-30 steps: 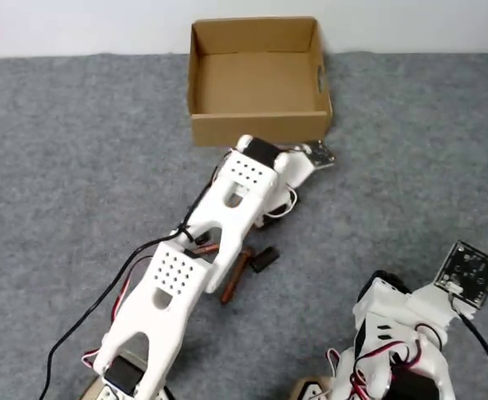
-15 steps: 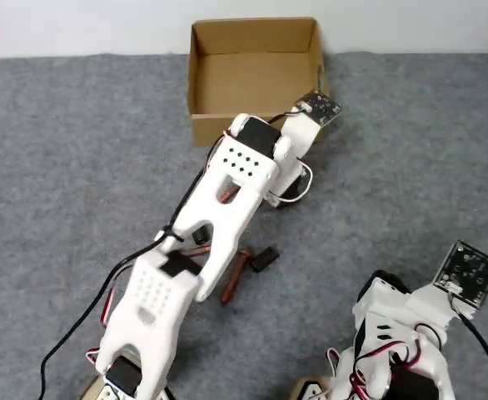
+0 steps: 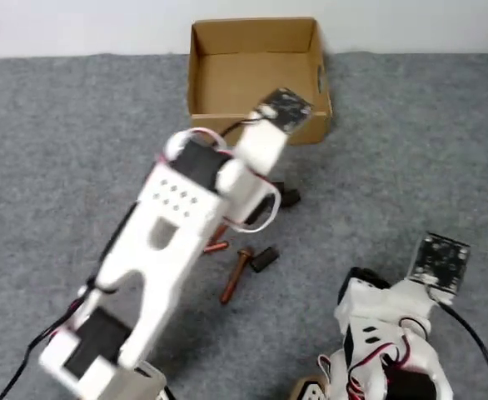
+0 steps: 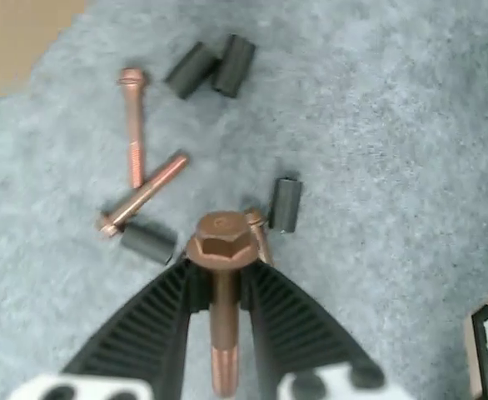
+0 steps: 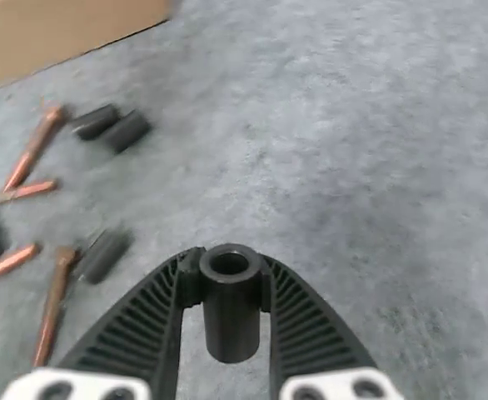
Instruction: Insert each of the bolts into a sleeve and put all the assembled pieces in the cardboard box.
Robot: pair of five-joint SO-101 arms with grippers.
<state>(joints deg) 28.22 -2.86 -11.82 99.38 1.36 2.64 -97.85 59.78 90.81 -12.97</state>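
Observation:
My left gripper is shut on a copper bolt, hex head outward, held well above the carpet. Below it lie loose bolts and black sleeves. My right gripper is shut on a black sleeve, bore facing outward, well above the grey carpet. In the high view the left arm rises over the parts just in front of the cardboard box. The right arm sits at the near right. A bolt and a sleeve lie between the arms.
The cardboard box stands open at the back centre, against a white wall. A pair of sleeves lies near its front wall, with further bolts beside them. Grey carpet lies bare to the right of the box.
The left arm has lifted and swung back left from the box's front right corner, uncovering a sleeve on the carpet. The right arm has shifted a little to the left.

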